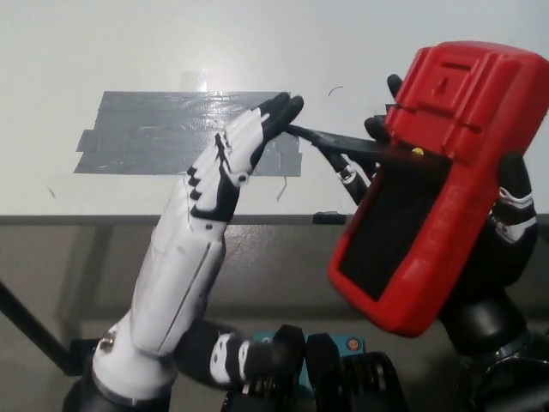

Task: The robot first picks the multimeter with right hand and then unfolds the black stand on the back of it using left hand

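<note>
White counter (103,43) w/ grey tape patch (137,130). White left hand (225,176), open flat, fingertips (279,110) at thin black stand (343,146): stiff, light; push near its tip. Black right hand (497,249) grips bulky red plastic multimeter (433,184) aloft, rigid, prob slick-sided.

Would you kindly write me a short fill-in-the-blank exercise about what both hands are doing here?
1. The right hand holds a multimeter whose casing is ____.
2. The left hand's fingers touch the tip of the black ____.
3. Grey ____ is stuck on the white table.

Missing words: red; stand; tape
</note>
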Robot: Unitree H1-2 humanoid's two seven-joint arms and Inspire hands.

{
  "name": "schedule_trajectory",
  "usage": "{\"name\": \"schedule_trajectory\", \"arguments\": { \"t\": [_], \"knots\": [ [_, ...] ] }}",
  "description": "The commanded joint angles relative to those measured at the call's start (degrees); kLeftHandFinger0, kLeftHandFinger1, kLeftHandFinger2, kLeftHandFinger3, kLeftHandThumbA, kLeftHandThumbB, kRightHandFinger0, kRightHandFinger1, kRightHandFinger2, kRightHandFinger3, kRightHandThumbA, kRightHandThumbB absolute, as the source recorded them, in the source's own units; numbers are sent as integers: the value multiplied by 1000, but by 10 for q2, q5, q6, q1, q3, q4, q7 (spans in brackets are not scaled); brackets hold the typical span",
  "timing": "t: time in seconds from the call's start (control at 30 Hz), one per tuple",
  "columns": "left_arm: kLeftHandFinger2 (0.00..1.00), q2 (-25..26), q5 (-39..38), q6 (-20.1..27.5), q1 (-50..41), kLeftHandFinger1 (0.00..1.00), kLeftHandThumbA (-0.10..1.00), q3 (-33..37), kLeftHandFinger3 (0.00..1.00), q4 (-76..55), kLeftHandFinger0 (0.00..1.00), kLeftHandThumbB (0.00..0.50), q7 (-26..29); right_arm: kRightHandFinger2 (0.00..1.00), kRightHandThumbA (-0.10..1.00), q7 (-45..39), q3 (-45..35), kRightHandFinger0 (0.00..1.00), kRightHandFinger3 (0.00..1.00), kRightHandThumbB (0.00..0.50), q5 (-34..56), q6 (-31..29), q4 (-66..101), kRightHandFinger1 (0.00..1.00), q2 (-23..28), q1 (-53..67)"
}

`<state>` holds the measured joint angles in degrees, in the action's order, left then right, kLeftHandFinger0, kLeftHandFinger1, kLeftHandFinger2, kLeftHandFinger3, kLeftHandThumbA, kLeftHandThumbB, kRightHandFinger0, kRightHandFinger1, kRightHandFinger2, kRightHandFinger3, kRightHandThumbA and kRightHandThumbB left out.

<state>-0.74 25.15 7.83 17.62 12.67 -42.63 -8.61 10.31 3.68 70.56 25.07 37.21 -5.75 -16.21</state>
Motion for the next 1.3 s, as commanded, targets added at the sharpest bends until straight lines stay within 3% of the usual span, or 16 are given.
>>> {"name": "schedule_trajectory", "arguments": {
  "t": [0.0,0.07,0.23,0.37,0.47,0.57,0.63,0.67,0.7,0.8,0.9,1.0,1.1,1.27],
  "knots": [
    [871,-15,-38,51,15,915,993,15,1000,-36,1000,425,14,33,-100,23,-11,1000,632,156,16,-37,24,633,-22,-20],
    [859,-24,-35,40,9,901,1000,20,1000,-52,1000,471,6,116,-100,29,-14,1000,742,151,28,-37,21,659,-21,-23],
    [845,-40,-29,53,1,882,1000,30,1000,-55,1000,491,9,123,-100,20,-15,1000,770,143,36,-39,15,672,-19,-25],
    [920,-28,-45,48,12,926,1000,27,1000,-54,1000,500,-3,142,-100,30,-13,1000,717,160,33,-39,15,620,-21,-25],
    [973,-16,-58,36,22,966,952,22,1000,-58,1000,468,-14,159,-100,24,-8,1000,687,168,30,-35,14,522,-14,-27],
    [953,-14,-64,37,32,947,922,19,1000,-54,1000,485,-9,167,-100,23,-6,1000,649,183,17,-32,16,578,-10,-27],
    [951,-17,-46,35,43,941,1000,10,1000,-55,1000,500,-6,171,-100,28,-5,1000,617,188,9,-32,19,542,-10,-26],
    [992,-12,-34,52,52,970,1000,5,1000,-50,1000,459,-3,191,-100,27,-4,1000,621,181,7,-33,20,551,-10,-25],
    [994,-19,-26,57,53,971,1000,1,1000,-45,1000,449,4,234,-100,19,-3,1000,624,166,1,-35,19,603,-9,-24],
    [1000,-21,-9,62,66,999,1000,-7,1000,-35,1000,378,5,187,-100,16,-2,1000,601,173,0,-36,20,601,-10,-22],
    [1000,-21,-8,68,79,1000,1000,-15,1000,-18,1000,350,8,132,-100,16,2,1000,552,179,-11,-33,23,616,-6,-21],
    [1000,-39,2,65,103,1000,986,-14,1000,11,1000,402,14,46,-100,14,6,1000,478,173,-16,-32,27,630,-5,-17],
    [1000,-34,39,78,114,1000,1000,-21,1000,39,1000,413,16,0,-100,17,9,1000,460,161,-24,-31,28,614,-5,-16],
    [1000,-25,66,84,115,1000,1000,-23,1000,66,1000,371,13,0,-100,3,12,1000,514,147,-26,-38,24,617,-7,-16]
  ]
}}
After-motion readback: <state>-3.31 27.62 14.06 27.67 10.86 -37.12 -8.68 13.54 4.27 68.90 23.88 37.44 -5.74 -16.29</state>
